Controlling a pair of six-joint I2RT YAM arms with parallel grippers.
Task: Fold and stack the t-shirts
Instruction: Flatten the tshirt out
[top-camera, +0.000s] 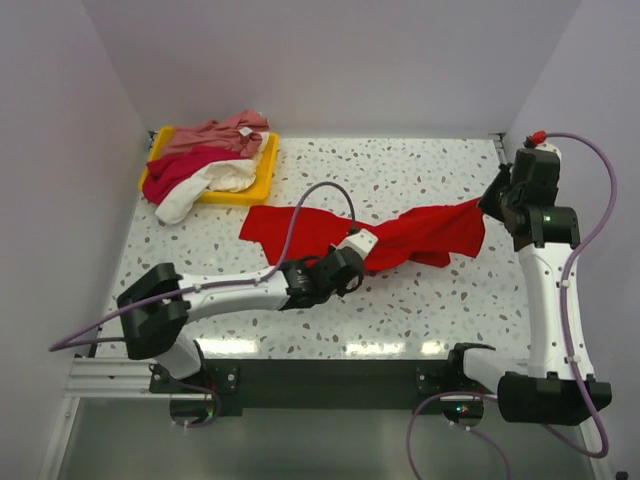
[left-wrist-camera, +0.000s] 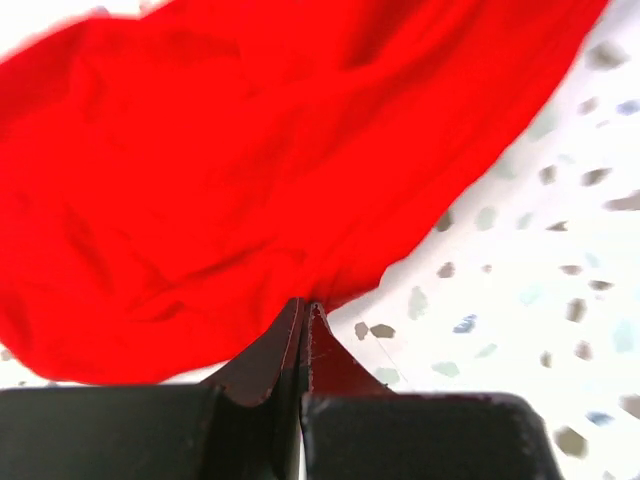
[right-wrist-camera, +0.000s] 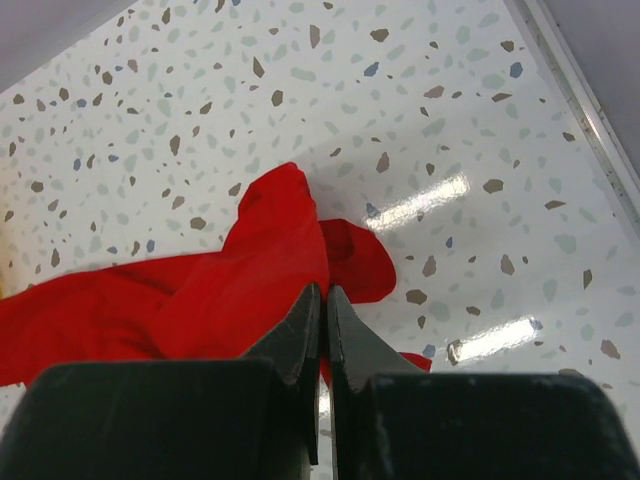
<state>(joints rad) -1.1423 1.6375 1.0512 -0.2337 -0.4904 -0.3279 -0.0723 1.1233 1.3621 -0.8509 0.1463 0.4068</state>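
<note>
Red shirt (top-camera: 300, 232) lies strung across mid-table (top-camera: 420, 170). Its left part is flat; its right end is drawn up toward the table's right edge, close to the side wall.

Left gripper (left-wrist-camera: 305, 308): fingers pressed together, pinching the shirt's near edge about halfway along.

Right gripper (right-wrist-camera: 324, 292): fingers closed tight on the shirt's raised right end.

Bare tabletop shows beyond the shirt toward the back wall, and a strip at least as wide shows between the shirt and the near edge.

Tray (top-camera: 262, 190) sits in the far left corner and holds a heap: pink shirt (top-camera: 215, 135) furthest back, crimson shirt (top-camera: 180, 168) in the middle, cream shirt (top-camera: 205, 190) spilling over the near rim onto the table.

Hard to read: the left wrist view is blurred and crops the red cloth. Collar and sleeves cannot be told apart. How much cloth sits between either pair of fingers is hidden. The left arm's cable loops across the shirt.
</note>
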